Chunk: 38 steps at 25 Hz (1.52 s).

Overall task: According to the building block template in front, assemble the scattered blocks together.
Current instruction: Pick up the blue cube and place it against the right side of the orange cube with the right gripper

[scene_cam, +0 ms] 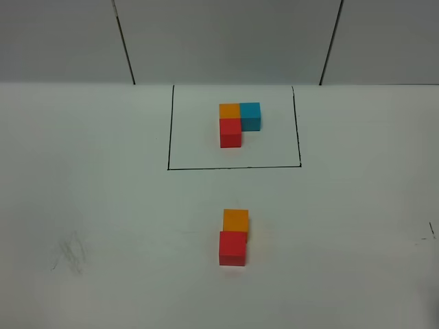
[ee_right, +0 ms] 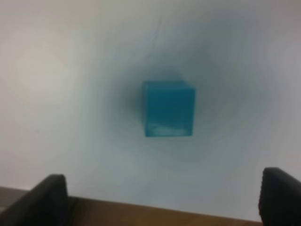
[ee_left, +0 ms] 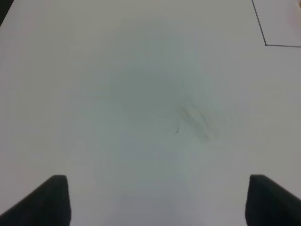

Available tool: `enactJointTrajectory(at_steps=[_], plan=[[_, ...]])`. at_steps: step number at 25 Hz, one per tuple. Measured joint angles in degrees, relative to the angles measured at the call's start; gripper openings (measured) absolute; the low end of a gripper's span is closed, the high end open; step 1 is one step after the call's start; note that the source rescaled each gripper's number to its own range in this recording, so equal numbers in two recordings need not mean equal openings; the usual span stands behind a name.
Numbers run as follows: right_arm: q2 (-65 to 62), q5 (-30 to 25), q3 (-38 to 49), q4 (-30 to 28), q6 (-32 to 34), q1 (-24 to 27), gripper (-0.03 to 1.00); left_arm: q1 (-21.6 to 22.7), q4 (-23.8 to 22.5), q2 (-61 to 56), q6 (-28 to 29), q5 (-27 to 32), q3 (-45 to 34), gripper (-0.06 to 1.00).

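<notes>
Left claw (ee_left: 157,200): spread wide, empty, over bare surface (ee_left: 141,94). We see no cube near it.

Centre: the template (scene_cam: 199,137) sits at the far side as reference. Nearer, the loose orange cube (scene_cam: 236,220) touches the red cube (scene_cam: 232,248), copying one arm of the L.

Right claw (ee_right: 162,202): wide open, holding nothing. The blue cube (ee_right: 168,108) lies ahead, centred between its fingers, untouched. We judge it lined up for pickup.

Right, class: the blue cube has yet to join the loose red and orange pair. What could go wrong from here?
1. The blue cube lies outside the high view and looks blurred to the open right gripper, so an off-centre close might twist it.
2. The orange cube sits slightly offset from the red cube; pushing blue against it could shift the pair.
</notes>
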State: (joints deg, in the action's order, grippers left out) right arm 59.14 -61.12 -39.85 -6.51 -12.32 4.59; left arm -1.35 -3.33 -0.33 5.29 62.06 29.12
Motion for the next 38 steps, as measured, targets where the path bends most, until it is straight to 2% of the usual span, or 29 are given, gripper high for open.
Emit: enactJointTrajectory(at_steps=[4,11,22,33,38], plan=[[0.33,2.71,2.14,-2.10,0.19,0.23,0.76,0.00,0.00,0.00,0.00,0.00,0.00,0.67],[4.70,6.00,5.20,-2.62,1.33,4.58,0.76,0.00,0.00,0.00,0.00,0.00,0.00,0.67],[13.31,12.90,5.20,-1.49,1.41,4.66,0.76,0.00,0.00,0.00,0.00,0.00,0.00,0.67],[20.47,15.78,5.20,-0.87,2.38,5.69,0.76,0.00,0.00,0.00,0.00,0.00,0.00,0.67],[21.79,18.37,8.05,0.02,2.38,6.85,0.76,0.00,0.00,0.00,0.00,0.00,0.00,0.67]])
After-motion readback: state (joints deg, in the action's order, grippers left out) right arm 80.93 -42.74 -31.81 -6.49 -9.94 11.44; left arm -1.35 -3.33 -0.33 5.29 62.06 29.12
